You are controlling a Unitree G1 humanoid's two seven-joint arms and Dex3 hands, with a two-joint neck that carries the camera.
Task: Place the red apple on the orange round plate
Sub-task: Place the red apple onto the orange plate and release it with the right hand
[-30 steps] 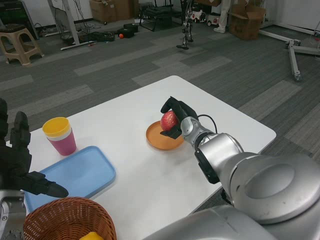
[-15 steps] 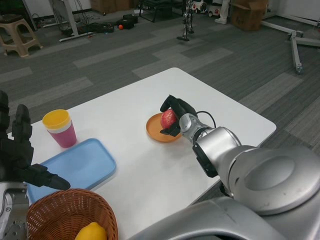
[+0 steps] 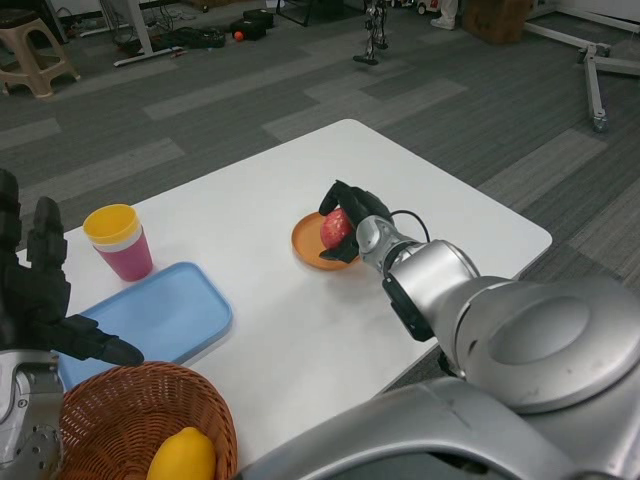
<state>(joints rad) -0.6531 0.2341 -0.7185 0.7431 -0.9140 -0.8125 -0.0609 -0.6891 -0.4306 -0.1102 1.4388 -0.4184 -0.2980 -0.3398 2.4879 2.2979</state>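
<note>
My left hand [image 3: 40,300] waits near me, fingers spread, holding nothing. Farther out, my right hand [image 3: 350,222] wraps the round red apple [image 3: 335,229], which sits within my fingers just over the orange round plate [image 3: 312,243].

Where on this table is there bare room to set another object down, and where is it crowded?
Bare white table lies between the blue tray and the orange plate, and along the far edge behind the plate. The near left corner is crowded: tray, pink cup, wicker basket, left robot hand. The right robot hand holds the apple over the plate.
</note>
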